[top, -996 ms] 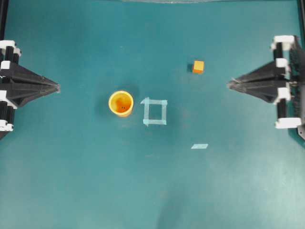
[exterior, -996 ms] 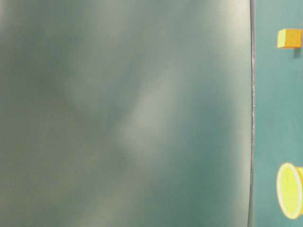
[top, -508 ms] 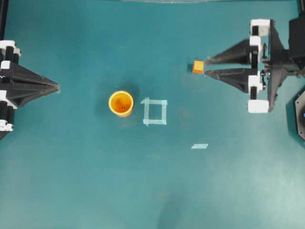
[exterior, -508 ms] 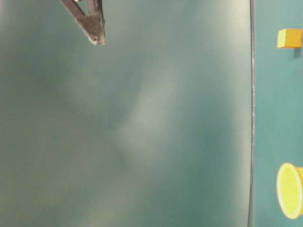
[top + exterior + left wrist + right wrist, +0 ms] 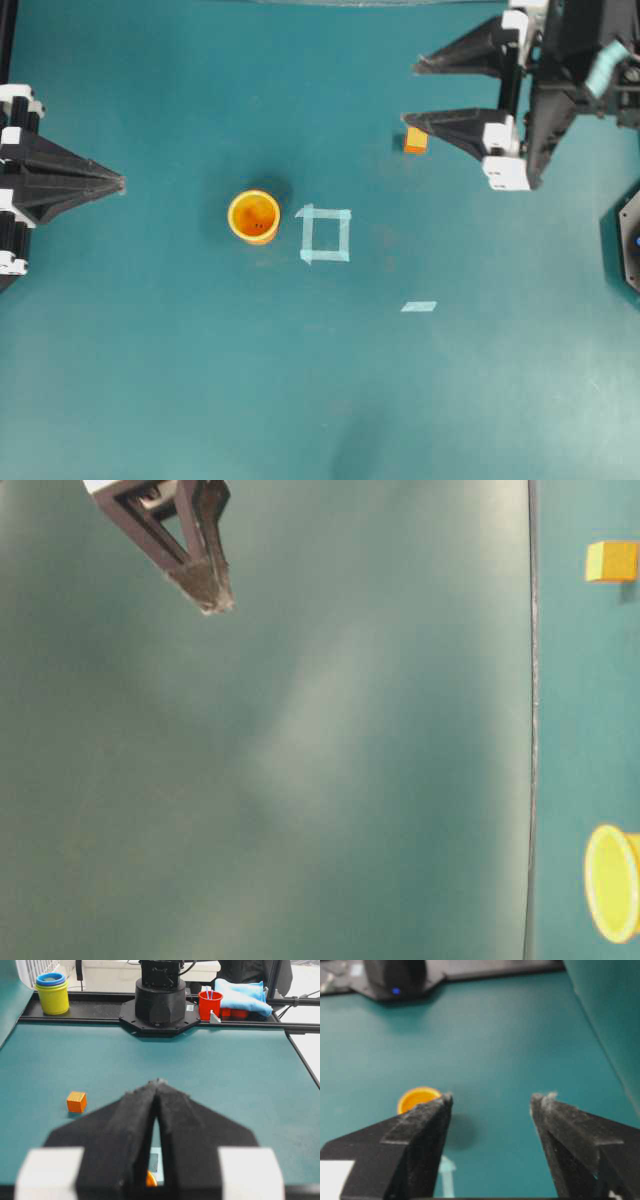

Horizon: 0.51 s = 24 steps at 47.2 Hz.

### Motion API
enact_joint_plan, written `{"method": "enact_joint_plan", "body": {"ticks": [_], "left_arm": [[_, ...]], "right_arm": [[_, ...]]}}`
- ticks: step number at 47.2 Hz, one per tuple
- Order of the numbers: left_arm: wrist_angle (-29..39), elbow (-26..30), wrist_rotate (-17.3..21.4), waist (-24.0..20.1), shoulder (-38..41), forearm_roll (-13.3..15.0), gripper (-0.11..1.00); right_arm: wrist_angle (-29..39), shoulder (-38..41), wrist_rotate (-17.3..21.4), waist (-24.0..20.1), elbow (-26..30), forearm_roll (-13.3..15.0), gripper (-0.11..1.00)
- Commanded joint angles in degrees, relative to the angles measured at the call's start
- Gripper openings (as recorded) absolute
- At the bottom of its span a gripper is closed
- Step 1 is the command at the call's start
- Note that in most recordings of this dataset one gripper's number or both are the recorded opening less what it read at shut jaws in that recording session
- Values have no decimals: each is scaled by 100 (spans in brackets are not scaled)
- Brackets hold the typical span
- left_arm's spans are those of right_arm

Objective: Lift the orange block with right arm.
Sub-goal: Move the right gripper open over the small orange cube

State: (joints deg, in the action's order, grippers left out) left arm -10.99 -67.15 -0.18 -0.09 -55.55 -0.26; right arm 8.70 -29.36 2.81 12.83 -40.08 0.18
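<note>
Flanking the orange block [image 5: 415,141]: yellow cup [image 5: 254,216], tape square [image 5: 326,233], tape strip [image 5: 419,306].

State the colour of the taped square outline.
Pale teal taped square outline, clearest in the overhead view.

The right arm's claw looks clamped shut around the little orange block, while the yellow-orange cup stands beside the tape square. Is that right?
Not quite. The right gripper is wide open and holds nothing: in the overhead view the orange block sits on the table, partly hidden under the lower finger. The right wrist view also shows the fingers spread. The cup does stand beside the tape square.
</note>
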Motion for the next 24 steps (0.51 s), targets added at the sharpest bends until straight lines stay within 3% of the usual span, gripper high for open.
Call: {"method": "enact_joint_plan", "body": {"ticks": [1, 11, 24], "left_arm": [[-53, 185, 0, 26, 18, -9, 1], [-53, 185, 0, 35, 26, -9, 1], [-53, 185, -9, 35, 26, -9, 1]], "right_arm": [[229, 97, 149, 97, 352, -18, 66], [976, 554, 861, 404, 853, -9, 68], [2013, 1230, 1204, 563, 1450, 0, 68]]}}
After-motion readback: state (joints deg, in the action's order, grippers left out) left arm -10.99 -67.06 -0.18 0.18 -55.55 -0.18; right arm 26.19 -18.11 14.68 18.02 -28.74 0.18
